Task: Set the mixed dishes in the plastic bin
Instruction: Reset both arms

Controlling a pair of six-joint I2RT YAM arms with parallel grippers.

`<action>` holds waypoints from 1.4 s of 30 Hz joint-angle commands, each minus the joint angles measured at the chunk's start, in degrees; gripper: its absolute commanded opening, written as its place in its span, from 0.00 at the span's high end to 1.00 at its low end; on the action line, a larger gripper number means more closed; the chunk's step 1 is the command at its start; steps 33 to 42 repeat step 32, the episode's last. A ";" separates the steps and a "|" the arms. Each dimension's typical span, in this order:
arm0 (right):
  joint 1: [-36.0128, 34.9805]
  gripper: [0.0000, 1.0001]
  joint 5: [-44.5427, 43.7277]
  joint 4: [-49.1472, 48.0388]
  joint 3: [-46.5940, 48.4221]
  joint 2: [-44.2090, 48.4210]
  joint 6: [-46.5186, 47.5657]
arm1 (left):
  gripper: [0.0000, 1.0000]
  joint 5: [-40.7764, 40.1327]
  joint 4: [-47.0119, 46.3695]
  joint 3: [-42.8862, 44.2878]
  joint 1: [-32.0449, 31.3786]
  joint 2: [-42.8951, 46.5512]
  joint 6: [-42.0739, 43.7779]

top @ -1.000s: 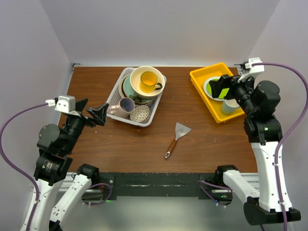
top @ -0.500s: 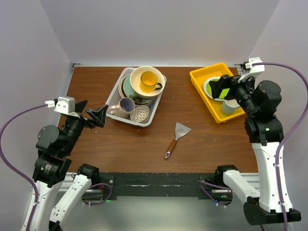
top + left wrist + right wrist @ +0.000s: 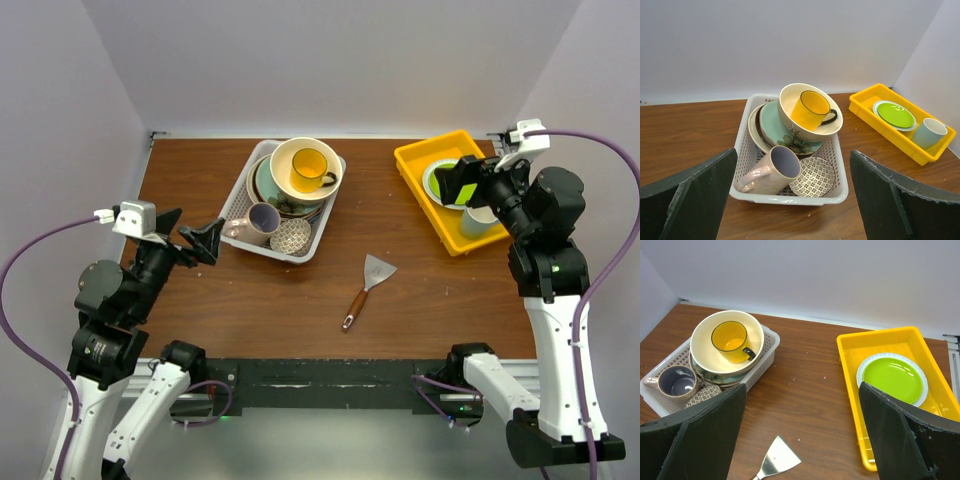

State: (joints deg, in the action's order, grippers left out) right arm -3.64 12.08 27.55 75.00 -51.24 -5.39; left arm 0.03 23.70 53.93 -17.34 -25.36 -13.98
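At 9 o'clock: left gripper (image 3: 190,232), flat black fingers spread wide, nothing held. At 2 o'clock: right gripper (image 3: 458,182), likewise spread and unladen, over the solid yellow tray (image 3: 880,347). Middle: spatula (image 3: 364,290), metal blade, wooden handle, flat on the wood-grain table (image 3: 260,300). At 11 o'clock: plastic bin (image 3: 790,197), white lattice, flared rim, containing the mixed dishes (image 3: 283,190): purple-lined mug (image 3: 767,172) on its side, patterned bowl (image 3: 813,176), stacked plates (image 3: 771,131), cream bowl (image 3: 790,102) cradling yellow mug (image 3: 807,111). Left wrist view alone shows the tray's pale blue cup (image 3: 931,132) whole. Broad tabletop separates bin from tray.
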 commanded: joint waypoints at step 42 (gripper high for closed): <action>1.79 0.02 1.28 -1.01 0.49 0.27 0.46 | 0.00 1.28 -1.73 0.56 0.29 0.40 0.62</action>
